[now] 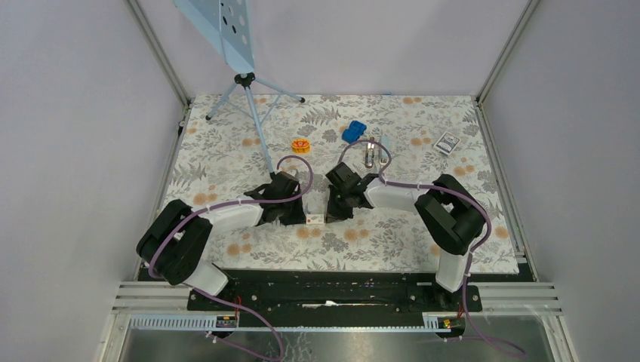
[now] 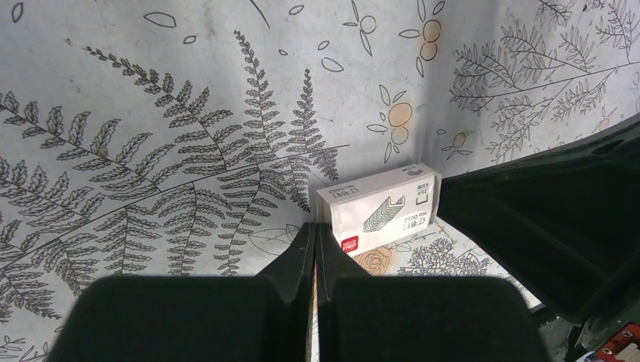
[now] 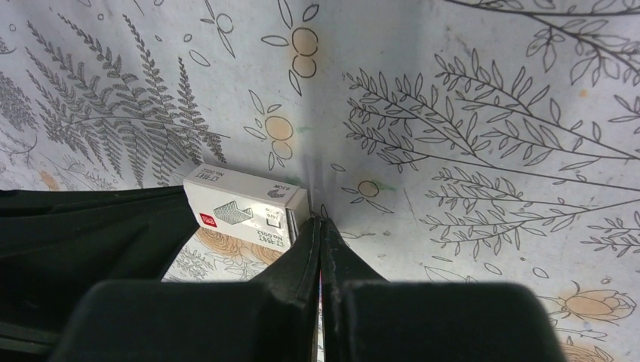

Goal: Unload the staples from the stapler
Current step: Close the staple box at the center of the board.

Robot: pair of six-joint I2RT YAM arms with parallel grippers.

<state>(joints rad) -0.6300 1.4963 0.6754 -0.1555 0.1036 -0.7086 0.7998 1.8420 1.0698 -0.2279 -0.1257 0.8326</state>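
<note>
The stapler (image 1: 370, 154) is a small silvery thing lying at the back middle of the mat, far from both grippers. My left gripper (image 1: 296, 216) (image 2: 313, 226) is shut, its tips low on the mat just left of a small white staple box with a red mark (image 1: 315, 219) (image 2: 381, 207). My right gripper (image 1: 332, 213) (image 3: 321, 221) is shut, its tips at the box's (image 3: 241, 207) other end. A thin grey strip (image 3: 290, 225) lies against that end of the box. I cannot tell whether it is the staples. No loose staples show clearly.
A blue object (image 1: 353, 131) and an orange round object (image 1: 301, 145) lie at the back of the floral mat (image 1: 226, 151). A small card box (image 1: 447, 142) lies at the back right. A tripod (image 1: 253, 113) stands at the back left.
</note>
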